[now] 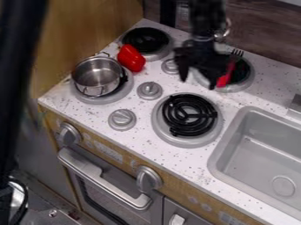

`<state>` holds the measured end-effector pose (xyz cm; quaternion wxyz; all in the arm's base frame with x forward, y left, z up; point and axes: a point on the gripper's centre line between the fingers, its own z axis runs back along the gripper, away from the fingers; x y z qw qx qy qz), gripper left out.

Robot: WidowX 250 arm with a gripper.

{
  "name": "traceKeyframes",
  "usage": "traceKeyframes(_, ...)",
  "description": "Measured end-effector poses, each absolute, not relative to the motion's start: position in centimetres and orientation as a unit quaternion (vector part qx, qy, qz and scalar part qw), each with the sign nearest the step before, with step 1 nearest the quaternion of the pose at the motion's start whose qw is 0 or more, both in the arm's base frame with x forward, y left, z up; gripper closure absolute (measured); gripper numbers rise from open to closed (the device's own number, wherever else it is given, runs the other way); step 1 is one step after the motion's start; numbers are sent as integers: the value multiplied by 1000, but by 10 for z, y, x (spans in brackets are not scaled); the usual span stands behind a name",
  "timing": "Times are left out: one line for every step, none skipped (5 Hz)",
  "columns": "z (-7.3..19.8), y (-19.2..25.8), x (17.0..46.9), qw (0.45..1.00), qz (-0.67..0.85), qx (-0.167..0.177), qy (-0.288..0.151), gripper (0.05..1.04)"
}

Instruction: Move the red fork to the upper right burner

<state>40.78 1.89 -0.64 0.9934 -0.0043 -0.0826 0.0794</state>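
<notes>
Right by those black fingers (pixel 184 70), the fork (pixel 223 80) has a bright red handle; around them spreads a white tabletop (pixel 140 131), dark-speckled, and well apart sits a silver pot (pixel 97 78).

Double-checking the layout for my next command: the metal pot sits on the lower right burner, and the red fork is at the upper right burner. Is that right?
Not quite: the camera view shows the metal pot on the lower left burner, not the lower right. The red fork is at the upper right burner, as you say.
</notes>
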Motion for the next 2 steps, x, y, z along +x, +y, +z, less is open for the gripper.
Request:
traceKeyframes(-8,38,368,997,65,-9,-49,86)
traceKeyframes(-8,54,345,999,45,5,-30,86)
